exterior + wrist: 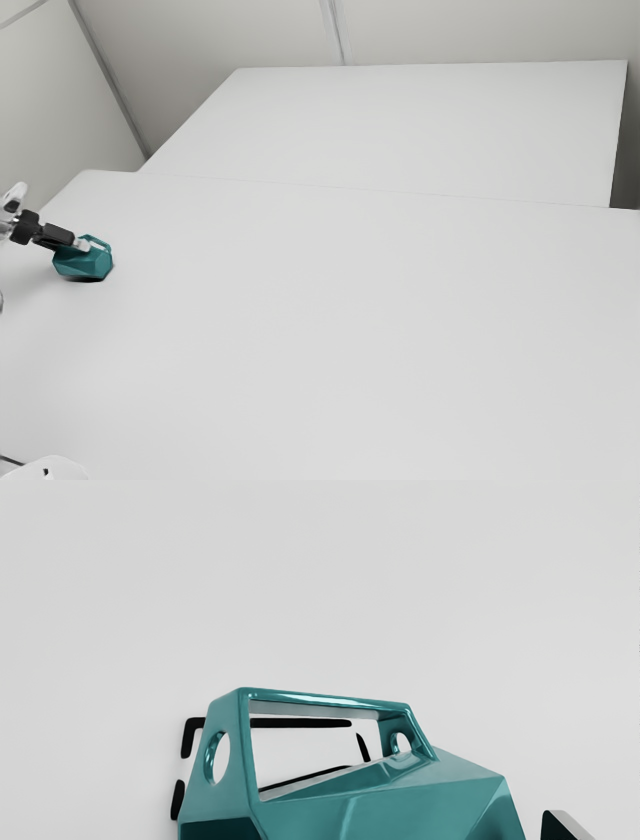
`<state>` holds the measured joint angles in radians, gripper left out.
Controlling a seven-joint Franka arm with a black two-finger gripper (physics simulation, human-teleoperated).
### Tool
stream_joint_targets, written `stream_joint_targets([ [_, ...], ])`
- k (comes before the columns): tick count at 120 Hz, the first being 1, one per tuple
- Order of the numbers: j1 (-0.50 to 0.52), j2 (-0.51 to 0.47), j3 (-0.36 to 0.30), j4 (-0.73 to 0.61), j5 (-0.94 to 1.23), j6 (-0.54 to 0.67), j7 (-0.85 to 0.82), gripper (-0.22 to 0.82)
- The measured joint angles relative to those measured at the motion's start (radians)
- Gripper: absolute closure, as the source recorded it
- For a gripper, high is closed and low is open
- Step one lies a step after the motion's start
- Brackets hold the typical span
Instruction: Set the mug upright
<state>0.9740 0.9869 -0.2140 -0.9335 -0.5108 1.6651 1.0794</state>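
The mug (83, 263) is laid on the table (300, 320), near the exterior view's left edge; beyond it, apparently, another flat surface (420, 130) is set.

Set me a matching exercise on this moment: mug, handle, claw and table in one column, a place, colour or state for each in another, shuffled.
Column one
1. Mug
2. Handle
3. Claw
4. Table

Column two
A. Black, at the mug, toward the exterior view's left
B. Pale, with the mug on it
C. Teal, lying on its side
D. Raised above the mug's body, with a round hole at either end

Right pairs: 1-C, 2-D, 3-A, 4-B
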Motion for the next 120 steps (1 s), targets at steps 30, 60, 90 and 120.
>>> stream_joint_targets([
  [30, 0.000, -0.003, -0.002, -0.002, -0.005, -0.003, 0.001, 0.24],
  [60, 0.005, -0.017, -0.008, -0.028, -0.008, -0.005, 0.002, 0.33],
  [90, 0.006, -0.077, -0.011, -0.087, -0.005, -0.001, 0.002, 0.53],
  [120, 0.002, -0.184, -0.011, -0.192, 0.000, 0.004, 0.002, 0.73],
])
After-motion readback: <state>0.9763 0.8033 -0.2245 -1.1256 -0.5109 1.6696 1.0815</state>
